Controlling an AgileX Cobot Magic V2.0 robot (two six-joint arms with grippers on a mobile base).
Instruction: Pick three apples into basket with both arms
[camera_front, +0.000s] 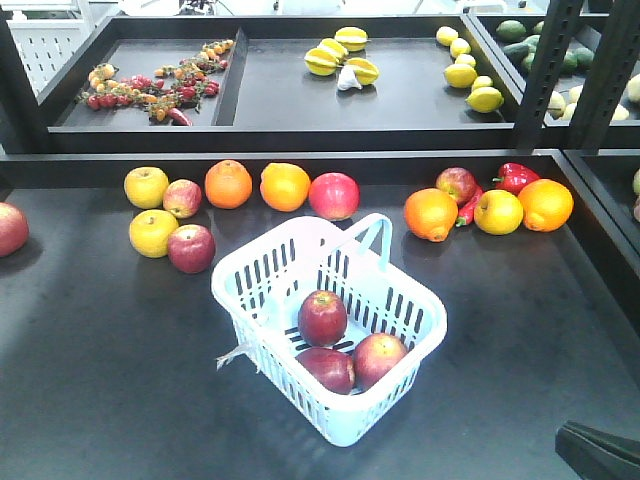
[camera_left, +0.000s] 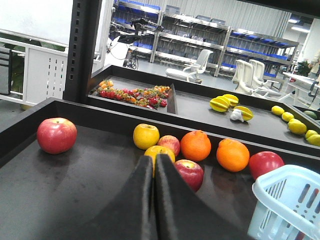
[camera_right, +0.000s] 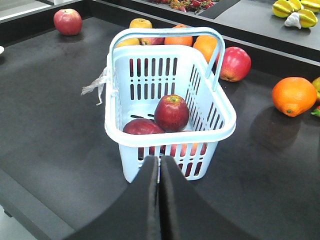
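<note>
3 apples (camera_front: 322, 318) lying inside basket (camera_front: 410, 318) on bench (camera_front: 100, 380); left hand (camera_left: 154, 170) closed, empty, pulled back near loose fruit; right hand (camera_right: 160, 167) closed, empty, just in front of basket

Bare tabletop (camera_front: 100, 380) lies open left and near of the basket (camera_front: 400, 400); fruit row (camera_front: 285, 186) crowds the far edge.

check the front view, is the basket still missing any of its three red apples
No, the basket holds all three red apples, lying together on its floor.
</note>
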